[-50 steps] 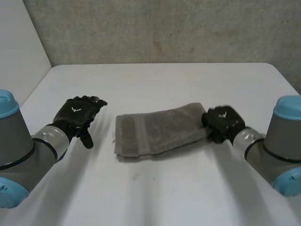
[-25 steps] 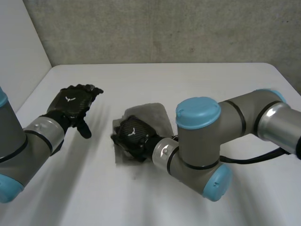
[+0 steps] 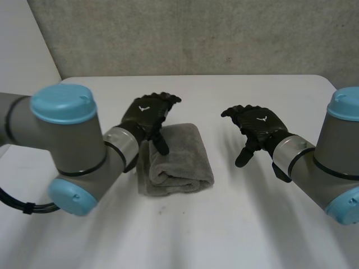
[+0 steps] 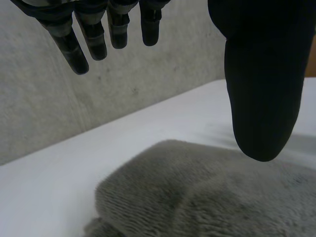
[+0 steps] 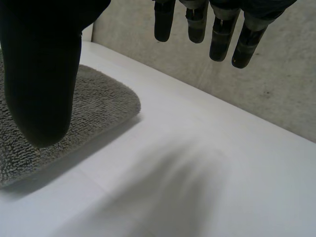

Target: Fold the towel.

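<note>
Folded grey terry-cloth towel [image 3: 178,161] lies flat mid-way across the white desk [image 3: 252,230], as a compact thick rectangle. Left hand [image 3: 147,114] is over the towel's far left corner. Its fingers [image 4: 75,48] are straight and spread with nothing held, and the thumb points down at the cloth; can't tell if it touches. Right hand [image 3: 259,126] is off to the towel's right, clear of it and above bare desk. Its fingers [image 5: 218,35] are also relaxed and apart, gripping nothing. In the right wrist view the towel [image 5: 96,101] sits beside the thumb.
</note>
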